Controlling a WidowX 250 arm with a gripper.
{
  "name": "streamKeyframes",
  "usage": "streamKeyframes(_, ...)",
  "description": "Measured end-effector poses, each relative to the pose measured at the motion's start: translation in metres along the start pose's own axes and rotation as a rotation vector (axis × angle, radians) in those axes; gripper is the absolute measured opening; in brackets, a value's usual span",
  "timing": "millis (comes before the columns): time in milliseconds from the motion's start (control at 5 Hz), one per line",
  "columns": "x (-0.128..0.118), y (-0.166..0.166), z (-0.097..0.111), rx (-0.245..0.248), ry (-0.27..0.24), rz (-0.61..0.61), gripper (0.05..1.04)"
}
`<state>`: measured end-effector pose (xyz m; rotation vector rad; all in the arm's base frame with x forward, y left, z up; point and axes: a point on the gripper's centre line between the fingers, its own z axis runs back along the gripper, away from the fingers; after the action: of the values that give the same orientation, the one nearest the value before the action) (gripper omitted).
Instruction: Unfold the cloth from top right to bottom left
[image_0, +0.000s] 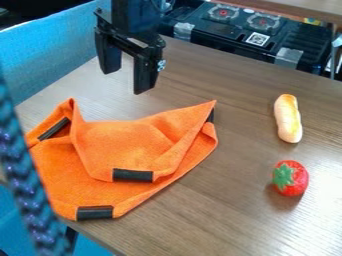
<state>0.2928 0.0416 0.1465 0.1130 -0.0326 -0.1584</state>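
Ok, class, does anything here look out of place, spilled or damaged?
Only the orange cloth looks askew: it lies crookedly folded over itself, its upper layer rumpled, though that suits a cloth awaiting unfolding. I see no spill or damage on the table.

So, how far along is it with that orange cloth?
Partway at best, I'd judge. The cloth has its bottom layer lying fairly flat on the table. Nothing is in hand: the gripper hangs open and empty beyond the cloth. What's left is the creased upper layer, which lies folded over the bottom one and needs spreading out.
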Motion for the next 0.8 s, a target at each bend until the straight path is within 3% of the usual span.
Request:
streamKeyframes(200,0.001,-0.001,-0.008,-0.006,0.025,-0.003,1.000)
streamKeyframes(600,0.001,-0.001,-0.009,-0.005,0.019,-0.010,1.000)
streamKeyframes(800,-0.011,-0.016,-0.033,0.028,0.059,-0.185,1.000)
